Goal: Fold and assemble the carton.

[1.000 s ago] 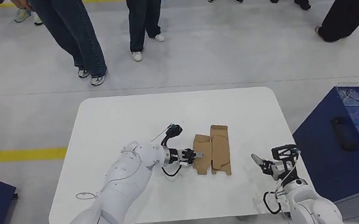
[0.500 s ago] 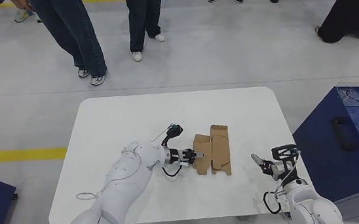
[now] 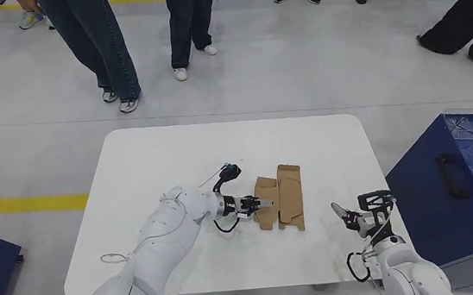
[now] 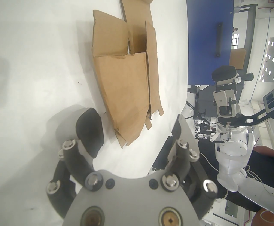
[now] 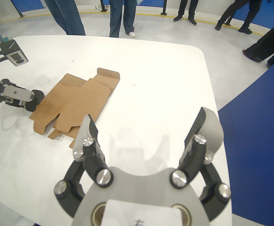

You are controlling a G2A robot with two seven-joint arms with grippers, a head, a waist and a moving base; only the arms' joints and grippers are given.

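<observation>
Top view: carton [image 3: 281,197] lies flat on table [image 3: 177,162], a bit right of frame ctr. Left gripper [image 3: 255,204] sits just left of it, at its edge. Right gripper [image 3: 356,209] is lower right, well apart from carton, nr table's front-right corner.

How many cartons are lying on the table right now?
1. A flat carton lies in the middle of the table, right beside the open left pincer. Another could be hidden under it.
</observation>
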